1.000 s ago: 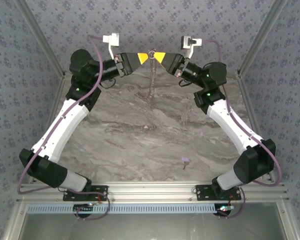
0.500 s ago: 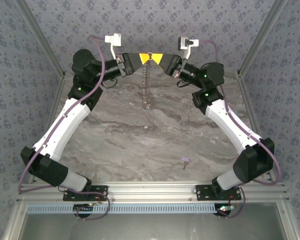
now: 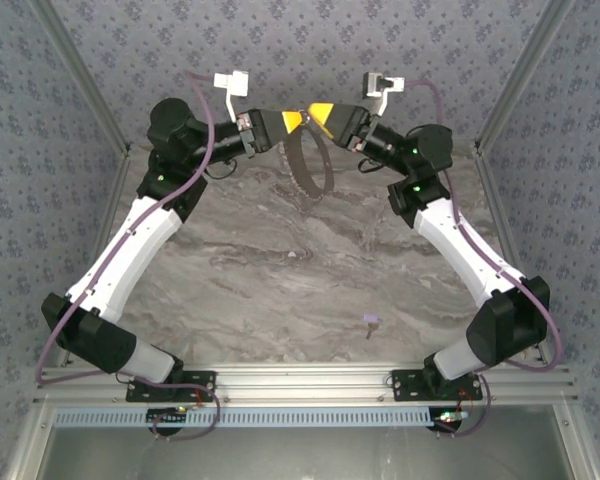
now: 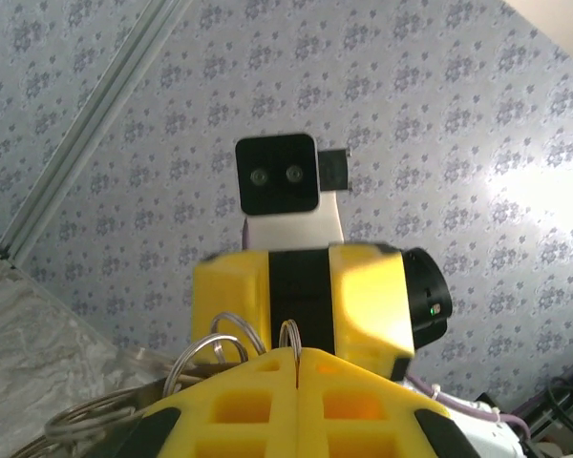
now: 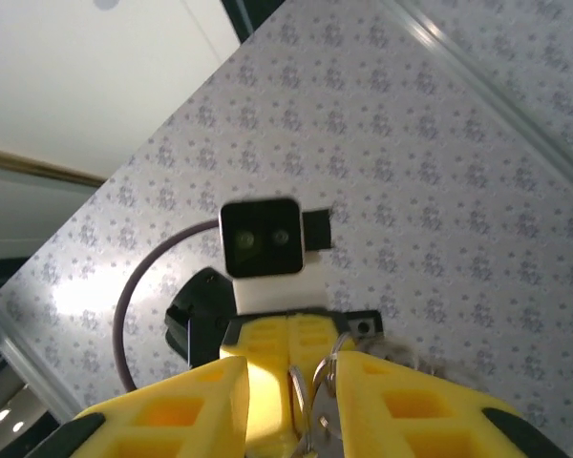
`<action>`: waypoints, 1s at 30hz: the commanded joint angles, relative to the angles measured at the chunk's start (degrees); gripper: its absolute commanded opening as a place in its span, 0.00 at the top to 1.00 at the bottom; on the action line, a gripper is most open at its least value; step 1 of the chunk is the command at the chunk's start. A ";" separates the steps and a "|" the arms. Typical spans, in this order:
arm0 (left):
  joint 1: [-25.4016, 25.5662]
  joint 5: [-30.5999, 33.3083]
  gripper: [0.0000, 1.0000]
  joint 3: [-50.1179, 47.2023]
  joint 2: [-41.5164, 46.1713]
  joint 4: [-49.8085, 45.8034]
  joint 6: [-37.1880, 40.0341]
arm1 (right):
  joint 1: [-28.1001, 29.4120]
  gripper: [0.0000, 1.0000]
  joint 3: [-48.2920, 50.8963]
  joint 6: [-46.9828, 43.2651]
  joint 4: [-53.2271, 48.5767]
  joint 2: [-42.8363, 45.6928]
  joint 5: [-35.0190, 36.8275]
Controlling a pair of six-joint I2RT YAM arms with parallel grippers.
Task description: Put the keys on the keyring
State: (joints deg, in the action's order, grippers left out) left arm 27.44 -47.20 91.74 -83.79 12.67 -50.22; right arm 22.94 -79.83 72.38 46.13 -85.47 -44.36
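**newbie:** So what are your fingers doing here?

**regular:** Your left fingers (image 4: 304, 377) are squeezed right together, pinching a wire loop of the keyring (image 3: 290, 170) that pokes up out of the seam. Your right fingers (image 3: 322, 114) sit nose to nose with them, parted a little, with the ring's coils in the gap. Can't tell if they touch either side.

**newbie:** And the ring itself?

**regular:** It hangs from where your fingers meet, up in the air over the far end of the table (image 3: 240, 280), with the jagged fringe down its left rim. Your lilac key (image 3: 371, 321) lies alone toward the near right of the table, well apart.
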 commanded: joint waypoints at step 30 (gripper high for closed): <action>-1.69 -13.37 1.00 18.50 -3.73 -26.24 30.06 | -0.42 0.58 -9.80 -16.04 -24.29 3.62 -11.71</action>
State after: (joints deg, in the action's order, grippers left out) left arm 26.13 -57.34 107.46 -87.53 -15.29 -20.40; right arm 21.91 -87.44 58.13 21.98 -81.30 -53.52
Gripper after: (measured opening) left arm 0.042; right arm 0.424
